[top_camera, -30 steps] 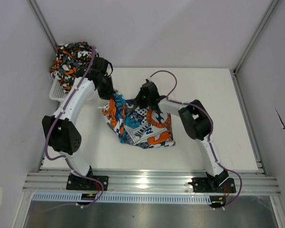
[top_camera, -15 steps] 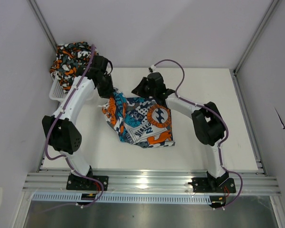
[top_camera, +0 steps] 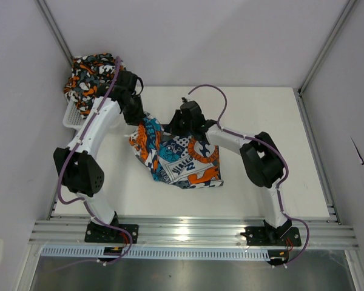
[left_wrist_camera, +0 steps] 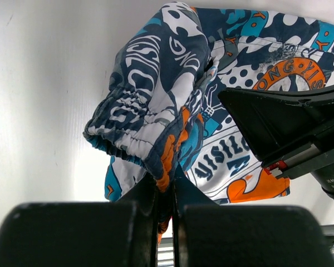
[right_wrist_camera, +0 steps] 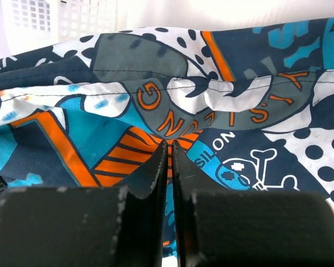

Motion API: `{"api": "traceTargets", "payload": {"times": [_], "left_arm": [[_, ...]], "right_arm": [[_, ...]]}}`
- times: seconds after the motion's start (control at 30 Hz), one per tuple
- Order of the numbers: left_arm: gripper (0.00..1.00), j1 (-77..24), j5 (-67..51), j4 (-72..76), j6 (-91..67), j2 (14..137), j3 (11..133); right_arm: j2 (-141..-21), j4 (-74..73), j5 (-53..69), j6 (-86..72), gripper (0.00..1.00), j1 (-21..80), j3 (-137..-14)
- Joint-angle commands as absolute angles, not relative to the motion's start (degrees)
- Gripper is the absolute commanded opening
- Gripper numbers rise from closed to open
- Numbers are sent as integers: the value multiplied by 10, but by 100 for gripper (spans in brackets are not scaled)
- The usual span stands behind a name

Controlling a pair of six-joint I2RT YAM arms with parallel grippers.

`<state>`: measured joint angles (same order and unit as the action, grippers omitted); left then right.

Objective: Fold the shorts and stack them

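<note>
The left tool (left_wrist_camera: 166,192) is clenched on a bunched fold of the patchwork shorts (left_wrist_camera: 172,105), beside the elasticated waistband, and that edge is held raised off the table (left_wrist_camera: 39,111). The right tool (right_wrist_camera: 168,161) is closed to a narrow slit against the same shorts; whether cloth is pinched between its fingers cannot be told.

In the right wrist view, the letters "SILON" are read on the print beside a skull and crossbones. Further lettering runs along a grey band but is not read reliably. In the left wrist view, the right arm is seen crossing above the cloth, and its small label is too small to read.

Only in the top view is the whole layout shown. The patchwork shorts (top_camera: 179,157) lie crumpled at the middle of the white table (top_camera: 246,188), between both tools. The camouflage shorts (top_camera: 91,76) are heaped in the white mesh basket (top_camera: 73,118) at the far left corner. The table is enclosed by pale grey walls (top_camera: 218,36), and an aluminium rail (top_camera: 188,233) runs along the near edge.
</note>
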<state>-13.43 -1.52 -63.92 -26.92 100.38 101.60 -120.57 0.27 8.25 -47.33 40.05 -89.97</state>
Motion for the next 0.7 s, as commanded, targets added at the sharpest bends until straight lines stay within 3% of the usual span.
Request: {"api": "traceTargets", "payload": {"times": [0.0, 0.23, 0.67], "left_arm": [[0, -130, -4, -641, -273, 976, 1025], [0, -130, -7, -638, -274, 972, 1021], [0, -130, -17, -629, -271, 969, 1013]], "right_arm": [[-1216, -7, 68, -467, 8, 403, -905], [-1257, -83, 46, -463, 7, 402, -952], [-1338, -89, 47, -463, 7, 393, -1036]]}}
